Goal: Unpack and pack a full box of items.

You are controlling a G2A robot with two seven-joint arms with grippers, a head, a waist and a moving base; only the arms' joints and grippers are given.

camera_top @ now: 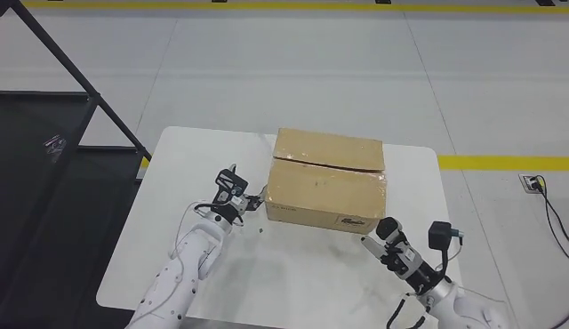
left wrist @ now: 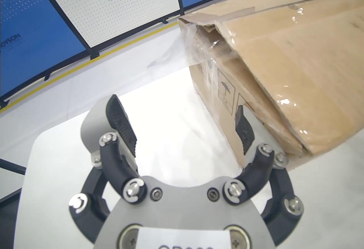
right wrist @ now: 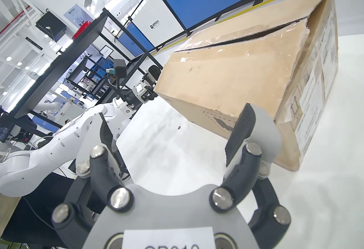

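A brown cardboard box (camera_top: pixel 327 180) with its top flaps down and torn clear tape along the seam sits in the middle of the white table (camera_top: pixel 293 267). My left gripper (camera_top: pixel 253 203) is open at the box's left end (left wrist: pixel 227 96), one fingertip (left wrist: pixel 243 126) close against the cardboard. My right gripper (camera_top: pixel 373 243) is open just off the box's front right corner (right wrist: pixel 287 130), nothing between its fingers. In the right wrist view the left gripper (right wrist: pixel 146 90) shows at the far end of the box (right wrist: pixel 241 68).
A black metal rack (camera_top: pixel 53 151) stands off the table's left side. Bare white tabletop (camera_top: pixel 293 267) lies in front of the box between the two arms. Fence panels (left wrist: pixel 113 5) line the floor beyond the table.
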